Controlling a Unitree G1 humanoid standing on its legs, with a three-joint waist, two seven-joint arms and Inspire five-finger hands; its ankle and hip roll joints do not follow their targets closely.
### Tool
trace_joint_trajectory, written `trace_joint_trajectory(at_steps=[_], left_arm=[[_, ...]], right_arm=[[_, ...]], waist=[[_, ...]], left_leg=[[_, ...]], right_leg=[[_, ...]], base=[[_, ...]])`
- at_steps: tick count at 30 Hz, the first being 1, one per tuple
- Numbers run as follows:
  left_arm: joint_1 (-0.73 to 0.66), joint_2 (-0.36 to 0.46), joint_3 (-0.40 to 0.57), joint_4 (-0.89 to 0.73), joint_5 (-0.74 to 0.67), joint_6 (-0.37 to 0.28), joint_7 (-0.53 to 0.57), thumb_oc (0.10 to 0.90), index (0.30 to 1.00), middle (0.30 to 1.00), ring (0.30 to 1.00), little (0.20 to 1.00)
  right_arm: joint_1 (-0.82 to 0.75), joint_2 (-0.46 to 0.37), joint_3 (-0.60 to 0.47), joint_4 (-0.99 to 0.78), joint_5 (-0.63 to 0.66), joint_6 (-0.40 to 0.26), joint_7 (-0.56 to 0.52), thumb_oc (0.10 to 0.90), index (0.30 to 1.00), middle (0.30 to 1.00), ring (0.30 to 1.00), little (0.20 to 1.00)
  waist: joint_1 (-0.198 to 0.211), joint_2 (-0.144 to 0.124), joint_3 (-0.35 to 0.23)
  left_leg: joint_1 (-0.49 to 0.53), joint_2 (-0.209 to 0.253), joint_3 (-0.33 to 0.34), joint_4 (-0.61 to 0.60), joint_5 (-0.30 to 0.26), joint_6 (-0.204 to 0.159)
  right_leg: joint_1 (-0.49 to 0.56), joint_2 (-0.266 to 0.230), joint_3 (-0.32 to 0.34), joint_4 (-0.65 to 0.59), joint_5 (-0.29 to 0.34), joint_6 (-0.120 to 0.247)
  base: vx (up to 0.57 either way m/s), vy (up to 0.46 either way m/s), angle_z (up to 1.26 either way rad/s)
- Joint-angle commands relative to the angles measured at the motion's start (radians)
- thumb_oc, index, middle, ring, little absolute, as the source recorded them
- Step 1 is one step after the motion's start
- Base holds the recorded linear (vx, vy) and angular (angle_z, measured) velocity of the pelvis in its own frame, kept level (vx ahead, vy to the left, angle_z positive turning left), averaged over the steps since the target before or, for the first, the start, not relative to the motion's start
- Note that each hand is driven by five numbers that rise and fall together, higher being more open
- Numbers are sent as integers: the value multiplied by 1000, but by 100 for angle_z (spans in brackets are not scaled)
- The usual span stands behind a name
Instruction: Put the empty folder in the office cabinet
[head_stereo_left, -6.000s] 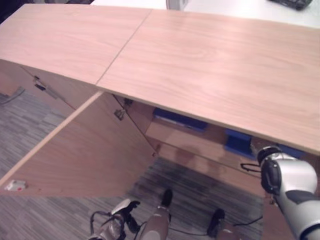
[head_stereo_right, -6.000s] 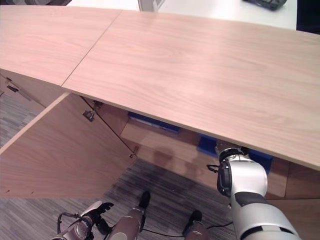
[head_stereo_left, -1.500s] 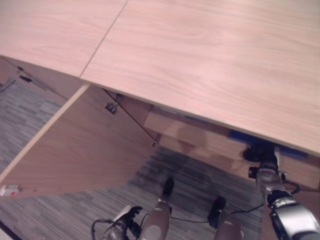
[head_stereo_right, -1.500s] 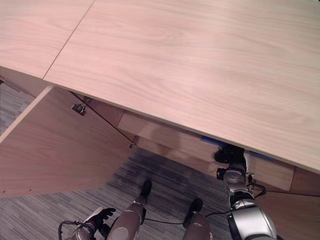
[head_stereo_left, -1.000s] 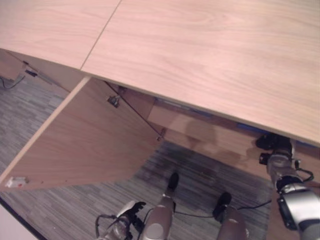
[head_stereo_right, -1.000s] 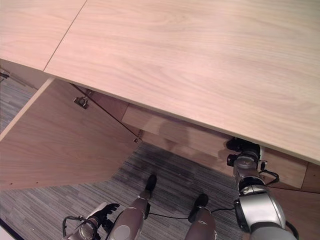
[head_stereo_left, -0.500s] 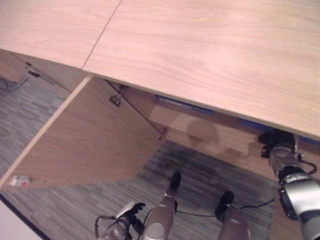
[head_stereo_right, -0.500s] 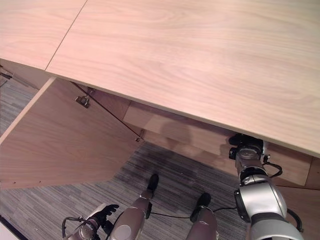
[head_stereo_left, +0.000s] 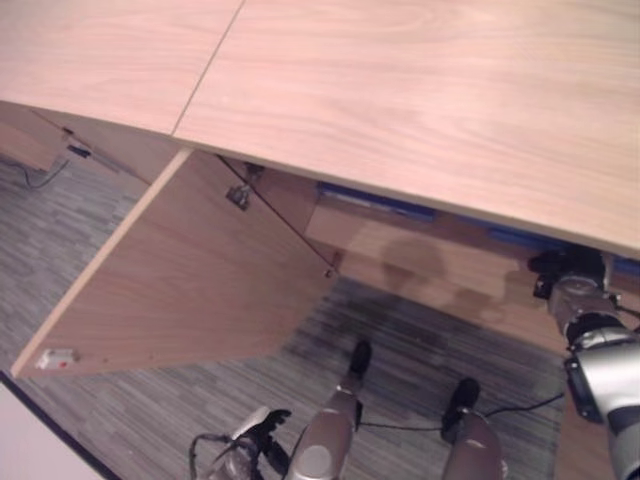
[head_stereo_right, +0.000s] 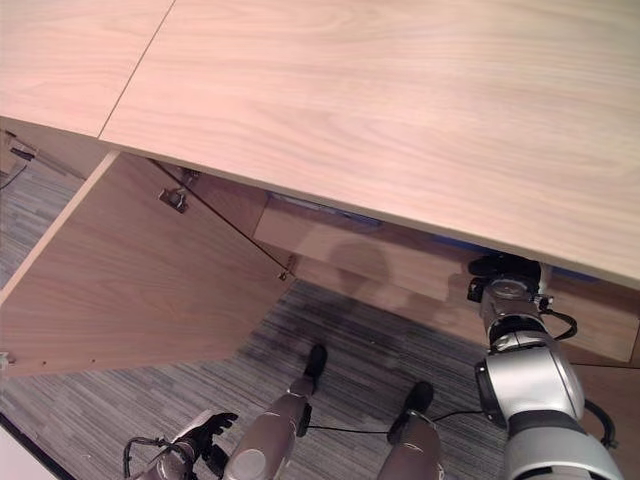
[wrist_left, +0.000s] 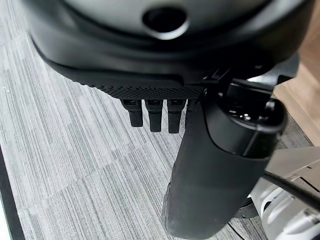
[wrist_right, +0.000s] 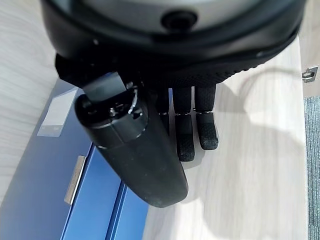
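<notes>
The cabinet (head_stereo_left: 420, 90) ran across the upper half of the head views, its pale wooden top filling most of the frame. Its door (head_stereo_left: 190, 280) hung wide open at the left, swinging out over the grey striped carpet (head_stereo_left: 150, 420), with a small metal hinge (head_stereo_left: 238, 196) at its upper inner edge. Under the top, a shelf (head_stereo_left: 420, 265) showed in the shadowed opening, and thin strips of blue folder (head_stereo_left: 375, 200) edges peeked out just below the cabinet's front lip, toward centre and right.

The right hand (head_stereo_left: 560, 270) sat at the right edge of the frame, reaching into the opening just under the lip. In its own wrist view the right hand's fingers (wrist_right: 195, 130) were closed and holding nothing, above the wooden shelf — the blue folder (wrist_right: 65, 200) lay flat on that shelf beside the thumb, at the lower left of that view, apart from the fingers.

The left hand (head_stereo_left: 250, 440) hung low at the bottom left of the head view, over the carpet. Its wrist view showed the fingers (wrist_left: 152, 115) loosely extended and empty.
</notes>
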Motion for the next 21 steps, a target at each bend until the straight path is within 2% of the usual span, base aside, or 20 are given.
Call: trace_joint_trajectory(at_steps=[1,5,8,11,12,13,14,15,17,21], left_arm=[[14,47,-42,82,5,5,18,800,900,900,900,900],[1,39,-31,91,-2,7,20,800,900,900,900,900],[-2,32,-13,97,-7,10,21,800,900,900,900,900],[0,10,30,103,-10,20,16,800,900,900,900,900],[8,-3,65,104,-9,28,13,800,900,900,900,900],[11,-6,75,103,-9,29,14,800,900,900,900,900],[20,-15,106,106,-6,35,12,800,900,900,900,900],[25,-13,105,105,-5,35,12,800,900,900,900,900],[56,-22,157,119,14,44,-1,800,900,900,900,900],[77,-34,184,128,33,51,-10,800,900,900,900,900]], right_arm=[[-300,-139,90,-125,-4,-218,-19,400,300,300,300,300],[-261,-111,68,-149,26,-235,-9,400,300,300,300,300],[-171,-61,34,-226,56,-257,8,400,300,300,300,300],[-9,15,-24,-415,95,-306,33,400,300,300,300,300],[156,89,-55,-594,81,-333,48,400,300,300,300,300],[207,108,-66,-644,75,-340,53,400,300,300,300,300],[341,159,-84,-769,65,-356,70,400,300,300,300,300],[352,162,-86,-779,62,-352,67,400,300,300,300,300],[529,225,-95,-901,9,-353,105,400,300,300,300,300],[654,261,-92,-959,-26,-345,136,400,300,300,300,300]], waist=[[52,-58,-114],[45,-65,-120],[30,-81,-130],[6,-101,-145],[-21,-123,-161],[-28,-131,-166],[-51,-149,-181],[-49,-151,-184],[-83,-180,-228],[-108,-196,-266]], left_leg=[[68,17,-15,-102,-21,-13],[65,19,-6,-101,-19,-12],[81,21,2,-106,-30,-10],[91,23,9,-104,-37,-6],[116,28,22,-108,-46,-4],[124,29,27,-108,-49,-4],[147,32,46,-110,-57,-3],[150,33,47,-111,-57,-3],[210,42,86,-118,-77,-5],[278,45,117,-124,-97,-2]], right_leg=[[33,-19,46,64,-59,77],[38,-16,48,38,-38,78],[56,-16,49,22,-39,80],[80,-10,53,-15,-12,81],[117,-8,55,-59,3,84],[129,-5,56,-73,9,84],[162,5,61,-115,25,86],[167,6,61,-120,27,86],[236,30,83,-219,58,87],[305,45,109,-287,75,87]], base=[[0,0,0],[-5,9,-1],[15,39,-2],[37,41,-9],[83,29,-23],[117,36,-26],[56,16,-24],[110,8,-24],[166,0,-21],[129,3,-38]])
